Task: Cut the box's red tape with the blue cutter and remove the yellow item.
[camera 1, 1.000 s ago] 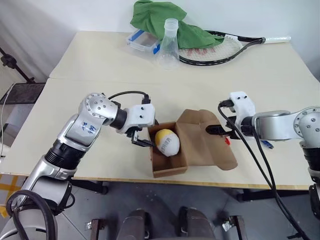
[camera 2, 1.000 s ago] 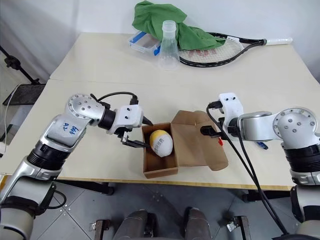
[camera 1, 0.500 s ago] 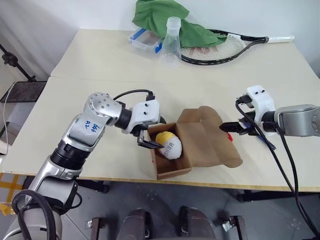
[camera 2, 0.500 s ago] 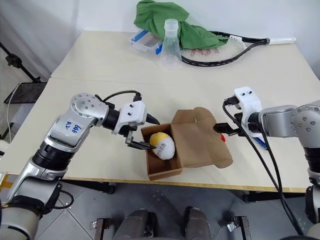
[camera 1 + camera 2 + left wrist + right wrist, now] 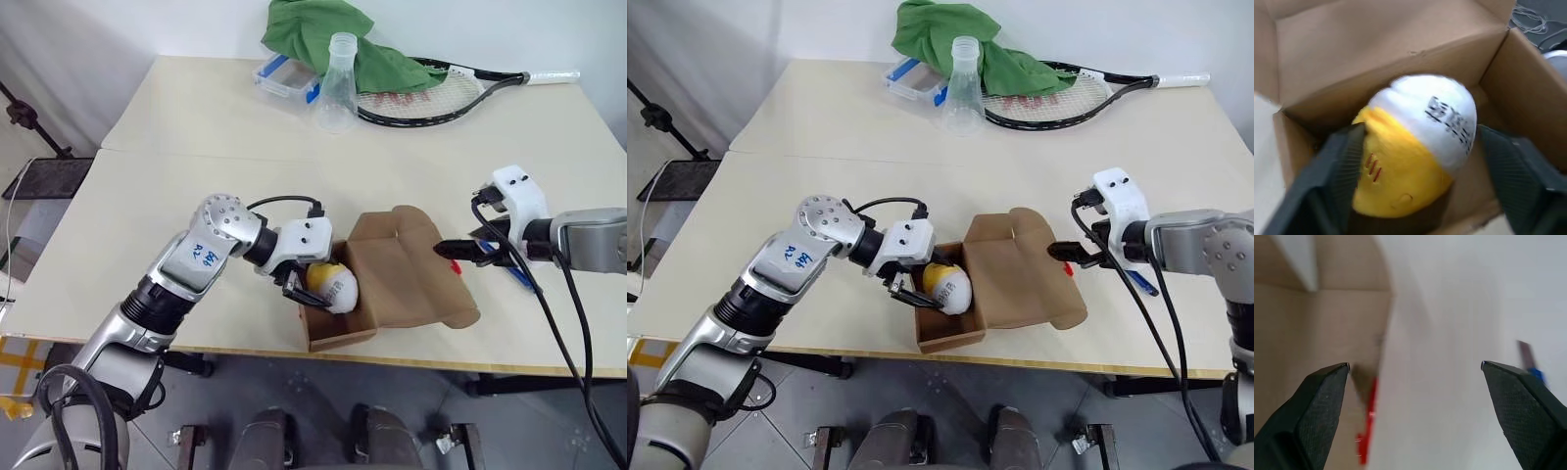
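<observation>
Brown box [image 5: 338,328], yellow item [image 5: 1415,147] part white with black lines, red tape [image 5: 1367,423].

Silver arms, white wrists, black cables, black claw [image 5: 911,291] fingers.

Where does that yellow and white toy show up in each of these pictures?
Left eye view: yellow item, inside the open box.
Right eye view: same spot in the box.
Left wrist view: centre, between the black fingers.
Right wrist view: not in it.
Shared landmark: the box.
</observation>
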